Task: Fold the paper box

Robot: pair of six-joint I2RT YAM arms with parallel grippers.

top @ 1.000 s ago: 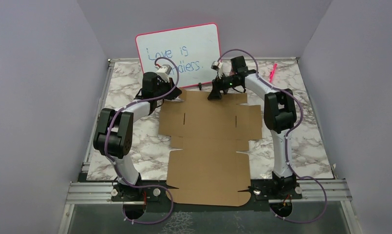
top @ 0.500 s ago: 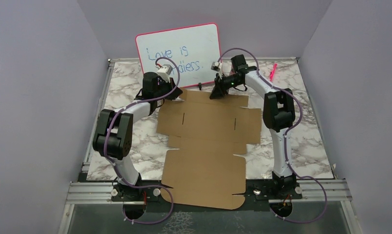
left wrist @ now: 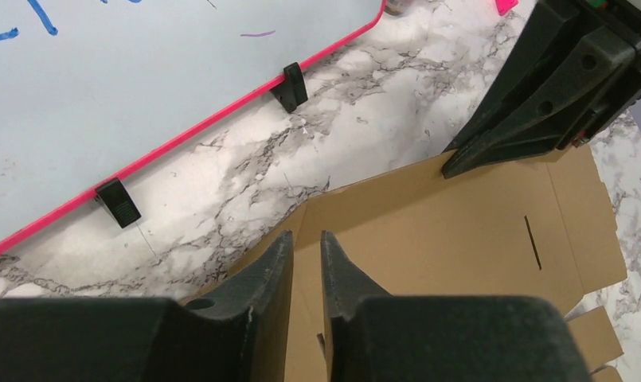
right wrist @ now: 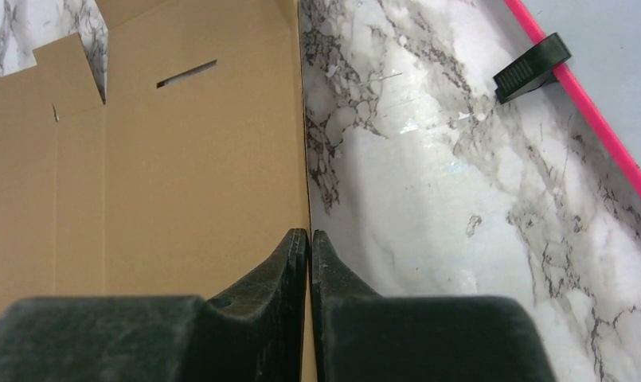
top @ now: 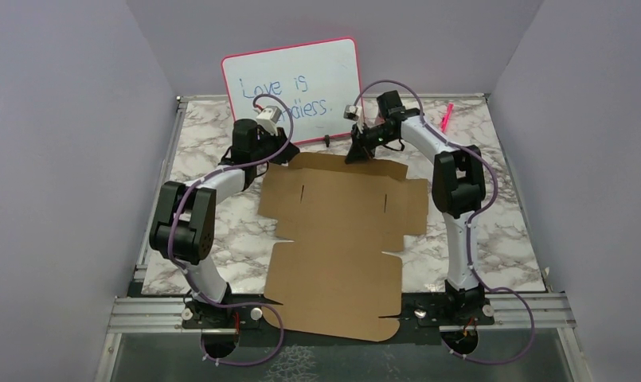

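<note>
On the marble table the flat cardboard sheet stretches toward us from our right pincer, which pinches its far edge. Our left pincer hangs narrowly parted over the neighbouring corner. A one-sided pull may skew the sheet; its near end has already slid slightly leftward.

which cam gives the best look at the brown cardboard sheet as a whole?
Top external: the flat brown corrugated cardboard sheet shows whole, with every flap, tab and slot. Left wrist catches only its far part, with two slots; right wrist only a strip along the far edge, with one slot and a notch.
</note>
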